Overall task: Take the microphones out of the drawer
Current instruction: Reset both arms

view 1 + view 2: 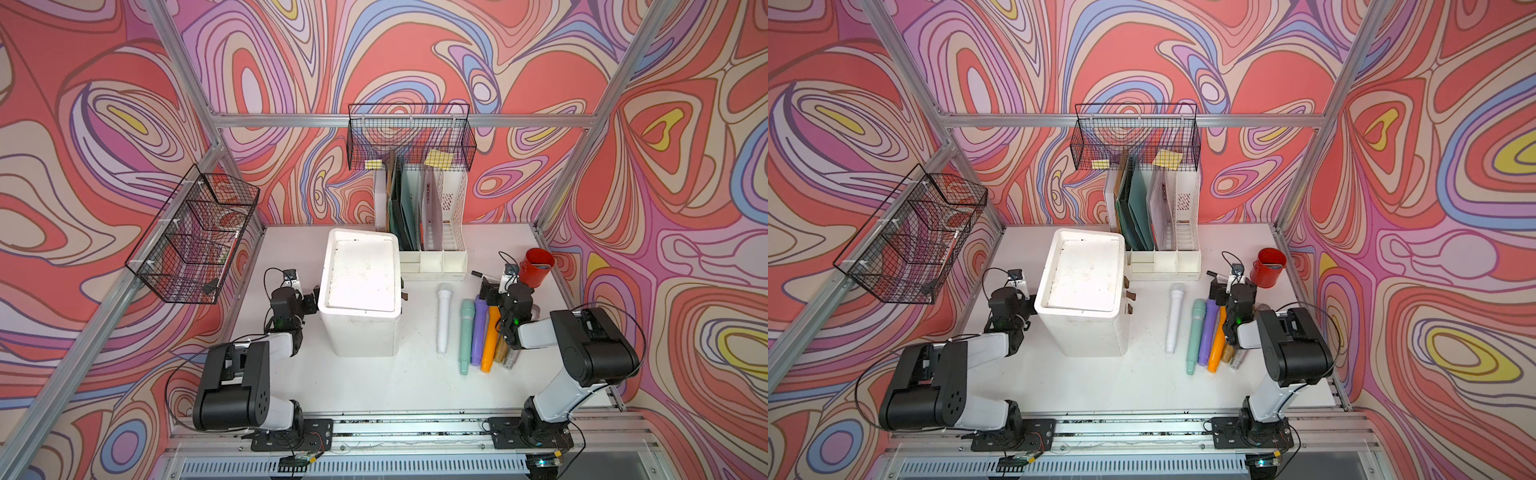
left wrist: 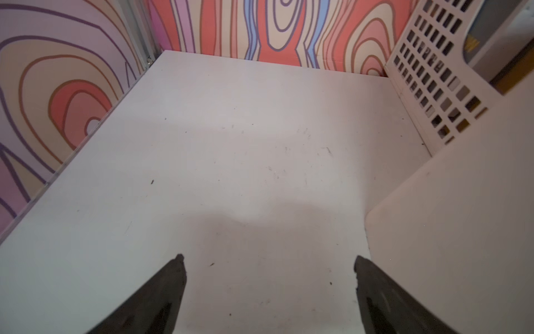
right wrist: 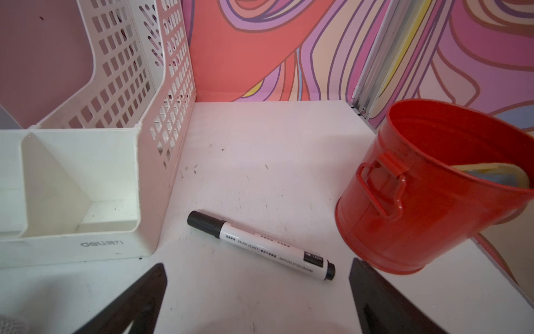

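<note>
The white drawer unit stands in the middle of the counter, every drawer apparently pushed in. Its brown handles are on the side facing the right arm. No microphone is visible inside, and it cannot be told whether one remains there. Six lie side by side on the counter, apart from the unit: a white microphone, green microphone, purple microphone, orange microphone, and a gold microphone and silver microphone partly hidden beneath the right arm. The left end effector is spread wide over bare counter beside the unit's handle-free side, pinching nothing. The right end effector is likewise spread and empty, a marker just ahead of it, between the file organiser and a red bucket. Assessment: no grasp is in hand. Either a retrieval is finished or one has not begun. If a microphone remains, the next move calls for the right end effector to catch a handle and pull squarely while the left steadies the unit.
</note>
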